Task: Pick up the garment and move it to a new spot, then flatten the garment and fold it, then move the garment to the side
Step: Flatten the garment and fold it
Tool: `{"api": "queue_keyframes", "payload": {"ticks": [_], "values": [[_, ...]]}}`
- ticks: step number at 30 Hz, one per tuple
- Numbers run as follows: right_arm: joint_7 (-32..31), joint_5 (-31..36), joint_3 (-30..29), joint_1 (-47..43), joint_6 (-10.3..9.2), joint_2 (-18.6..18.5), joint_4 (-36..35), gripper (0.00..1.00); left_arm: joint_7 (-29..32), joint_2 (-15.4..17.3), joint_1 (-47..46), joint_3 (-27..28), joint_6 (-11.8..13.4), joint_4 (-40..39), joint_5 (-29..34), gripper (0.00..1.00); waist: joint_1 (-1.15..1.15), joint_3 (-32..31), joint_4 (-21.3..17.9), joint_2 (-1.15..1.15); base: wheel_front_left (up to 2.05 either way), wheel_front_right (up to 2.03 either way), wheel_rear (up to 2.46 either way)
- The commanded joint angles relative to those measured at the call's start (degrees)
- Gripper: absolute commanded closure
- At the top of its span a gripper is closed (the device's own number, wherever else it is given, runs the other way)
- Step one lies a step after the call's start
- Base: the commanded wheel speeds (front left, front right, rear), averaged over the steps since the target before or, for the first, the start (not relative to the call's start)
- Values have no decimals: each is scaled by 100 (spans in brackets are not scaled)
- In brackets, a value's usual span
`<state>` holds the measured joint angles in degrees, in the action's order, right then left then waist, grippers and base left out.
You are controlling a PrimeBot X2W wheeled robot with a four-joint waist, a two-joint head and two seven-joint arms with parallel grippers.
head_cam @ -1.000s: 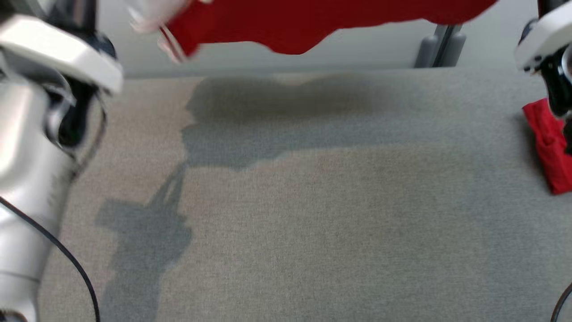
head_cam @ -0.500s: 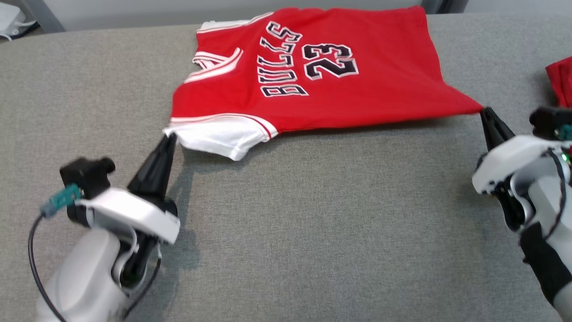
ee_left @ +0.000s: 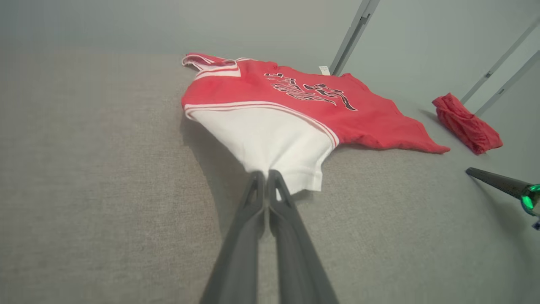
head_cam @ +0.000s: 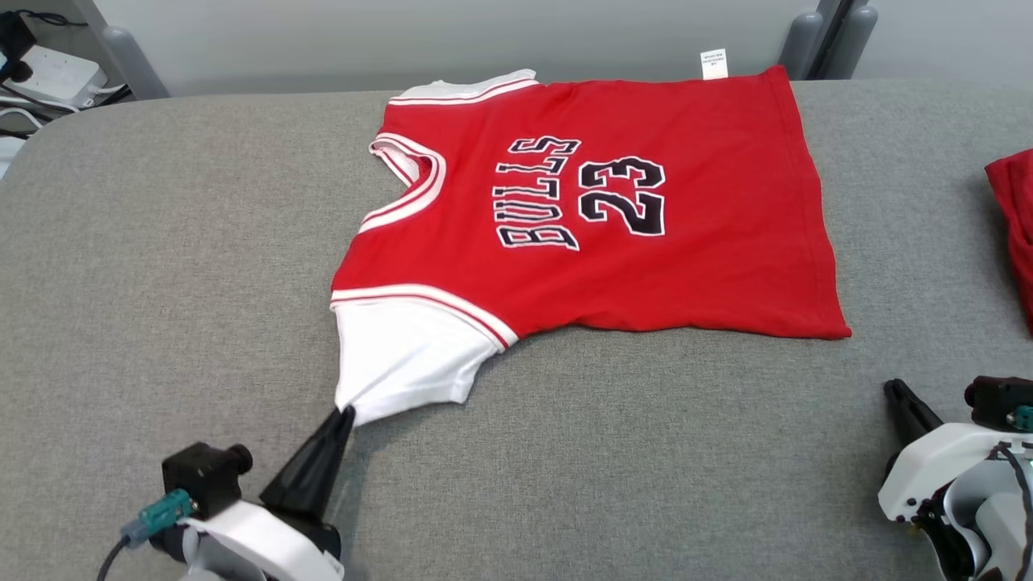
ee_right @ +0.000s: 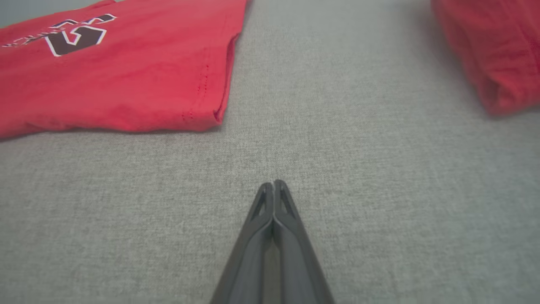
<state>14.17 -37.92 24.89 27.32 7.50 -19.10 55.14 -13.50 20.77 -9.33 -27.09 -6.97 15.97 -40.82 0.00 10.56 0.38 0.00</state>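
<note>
The red jersey [head_cam: 613, 266] lies spread on the grey surface [head_cam: 605, 452], its white sleeve corner pinched in the left fingers [head_cam: 333, 433], while the right fingers [head_cam: 908, 406], pressed together empty, sit clear of its hem.

Looks like a robotics lab / test room, not a home. Big work table [head_cam: 161, 242] covered in grey fabric, jersey [head_cam: 613, 266] spread near its far edge. Bare grey wall [head_cam: 403, 40] behind, grey metal posts [head_cam: 831, 32] by far right corner, white box [head_cam: 60, 77] w/ cables [head_cam: 20, 16] off far left corner.
</note>
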Motion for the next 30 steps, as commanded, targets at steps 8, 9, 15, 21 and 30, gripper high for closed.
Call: {"api": "queue_keyframes", "payload": {"ticks": [8, 9, 15, 21, 30], "values": [[83, -217, -317, -96, -1, -38, -612, 4, 147, 303, 3, 181, 14, -235, -138, 100, 0, 74, 5, 0, 0, 0, 0], [83, -218, -348, -77, -1, 19, -639, 0, 148, 301, -24, 180, 17, -229, -135, 100, 0, 88, 8, 0, 0, 0, 0], [83, -256, -380, 280, -1, 319, -383, 0, 124, 259, -178, 155, 29, -207, -102, 100, 0, 214, 47, 0, 0, 0, 0], [83, -293, -250, 834, -1, 486, 136, 8, 110, 194, -383, 65, 18, -231, -47, 100, 0, 395, 197, 0, 0, 0, 0], [-133, -457, -21, 1269, -1, 687, 1196, 100, 72, 166, -595, 11, 2, -221, -37, 100, 0, 544, 378, 0, 0, 0, 0]]}}
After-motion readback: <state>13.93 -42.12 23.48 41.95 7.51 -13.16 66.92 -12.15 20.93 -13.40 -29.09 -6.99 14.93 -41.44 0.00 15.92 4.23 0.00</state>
